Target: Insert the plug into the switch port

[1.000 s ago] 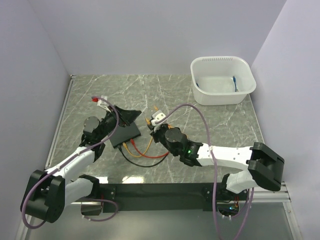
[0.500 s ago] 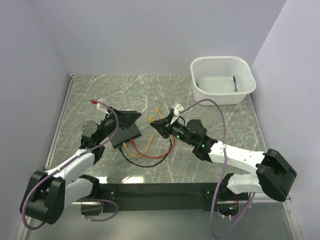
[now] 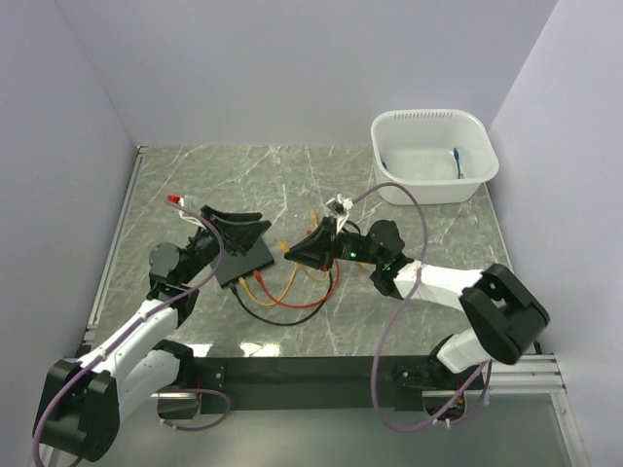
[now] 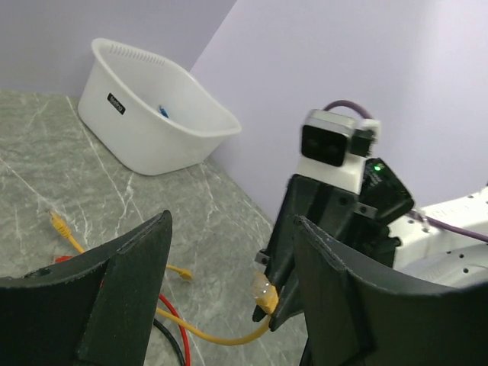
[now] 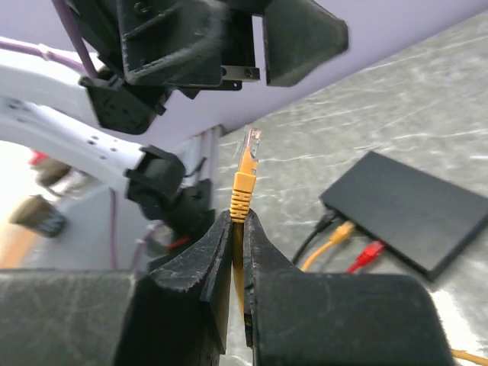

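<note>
- The right gripper (image 5: pixel 235 226) is clamped tight on the yellow plug (image 5: pixel 244 181), whose tip sticks out past the fingertips.
- The black box (image 5: pixel 412 207) lies flat ahead, apart from the plug.
- The left gripper (image 4: pixel 229 223) faces it, spread wide and holding nothing.

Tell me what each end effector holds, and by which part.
Right end effector pinches the orange plug by its boot, tip free. Left end effector: open, empty.

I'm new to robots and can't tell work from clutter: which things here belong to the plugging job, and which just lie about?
Job: yellow plug, pinched in the right arm's jaws; black switch box.
Lying about: white tub; loose yellow cable end.
</note>
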